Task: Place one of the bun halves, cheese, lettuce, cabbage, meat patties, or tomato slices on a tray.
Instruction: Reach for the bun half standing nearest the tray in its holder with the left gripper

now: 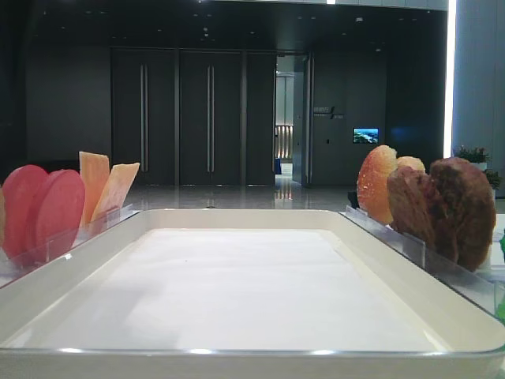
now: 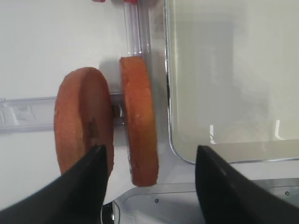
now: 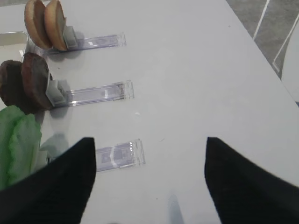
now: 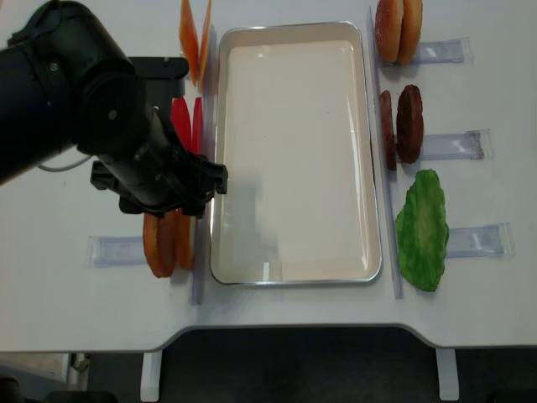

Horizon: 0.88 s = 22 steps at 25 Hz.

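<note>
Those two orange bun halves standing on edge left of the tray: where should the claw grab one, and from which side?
Probably by its two flat faces, coming down from above. The bun halves stand upright on edge in a clear holder beside the tray, so the top rim is exposed. The open left gripper would best straddle the tray-side one, one finger in the gap between the two.

Dark doors (image 1: 177, 118) lining far wall; light strip (image 1: 451, 75) glowing right; small screen (image 1: 365, 135) shining; floor (image 1: 237, 197) reflecting.
</note>
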Each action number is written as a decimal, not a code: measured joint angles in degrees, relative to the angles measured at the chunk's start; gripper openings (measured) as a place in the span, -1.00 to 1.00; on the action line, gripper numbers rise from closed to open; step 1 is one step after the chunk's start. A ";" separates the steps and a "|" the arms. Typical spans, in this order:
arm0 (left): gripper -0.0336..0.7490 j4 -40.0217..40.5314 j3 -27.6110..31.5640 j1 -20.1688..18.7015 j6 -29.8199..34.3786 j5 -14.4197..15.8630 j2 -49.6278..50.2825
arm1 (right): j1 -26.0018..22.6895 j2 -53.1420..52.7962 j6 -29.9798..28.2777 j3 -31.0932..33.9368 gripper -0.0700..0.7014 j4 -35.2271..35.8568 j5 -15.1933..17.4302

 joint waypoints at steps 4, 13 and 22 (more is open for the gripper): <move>0.25 0.35 0.00 0.00 -0.05 0.00 0.04 | 0.00 0.00 0.00 0.00 0.40 0.00 0.00; 0.25 0.94 -0.10 0.00 -0.05 -1.43 4.07 | 0.00 0.00 0.00 0.00 0.40 0.00 0.00; 0.25 0.94 -0.13 0.00 0.54 -3.03 7.93 | 0.00 0.00 0.00 0.00 0.40 0.00 0.00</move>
